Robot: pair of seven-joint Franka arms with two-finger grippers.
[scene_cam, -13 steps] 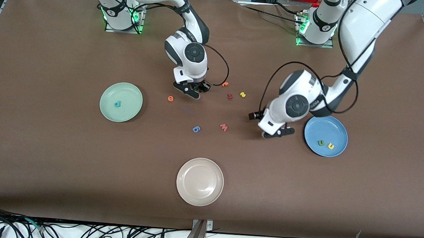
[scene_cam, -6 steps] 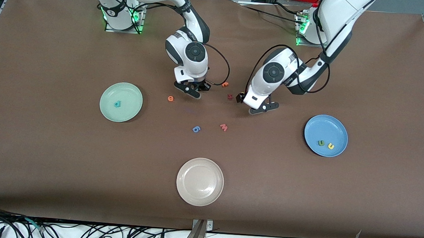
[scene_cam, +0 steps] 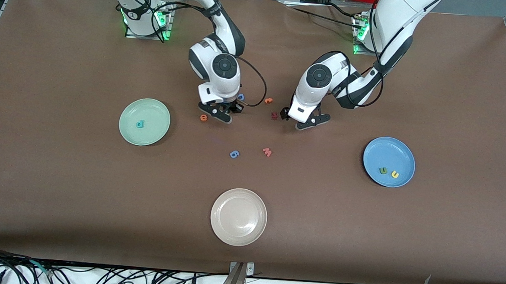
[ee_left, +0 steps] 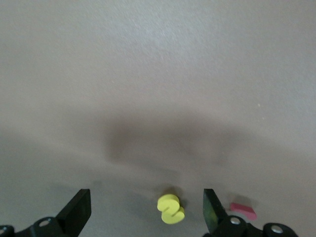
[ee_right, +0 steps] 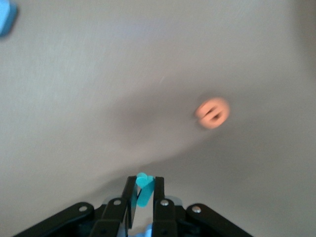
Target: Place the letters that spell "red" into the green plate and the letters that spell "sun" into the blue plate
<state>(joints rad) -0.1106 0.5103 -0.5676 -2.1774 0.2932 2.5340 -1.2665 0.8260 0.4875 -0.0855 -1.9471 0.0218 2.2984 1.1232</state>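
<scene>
My right gripper (ee_right: 143, 190) is shut on the small teal "r" (ee_right: 144, 189) and holds it just off the table, beside the orange "e" (scene_cam: 203, 117) (ee_right: 213, 112). In the front view that gripper (scene_cam: 220, 111) hides the "r". The teal "d" (scene_cam: 139, 124) lies in the green plate (scene_cam: 156, 111). My left gripper (ee_left: 146, 212) (scene_cam: 300, 119) is open and low over the table, its fingers either side of the yellow "s" (ee_left: 171, 208), which the front view does not show. The olive "n" (scene_cam: 382, 170) and yellow "u" (scene_cam: 394, 174) lie in the blue plate (scene_cam: 387, 150).
Between the two grippers lie an orange letter (scene_cam: 268, 101) and a dark red letter (scene_cam: 274, 115). A blue letter (scene_cam: 240, 97) sits by the right gripper. Nearer the camera are a pink "w" (scene_cam: 267, 152), another blue letter (scene_cam: 234, 154) and a cream plate (scene_cam: 239, 202).
The left arm swung from beside the blue plate to over the yellow "s". The right gripper shut on the teal "r" and shifted toward the orange "e".
</scene>
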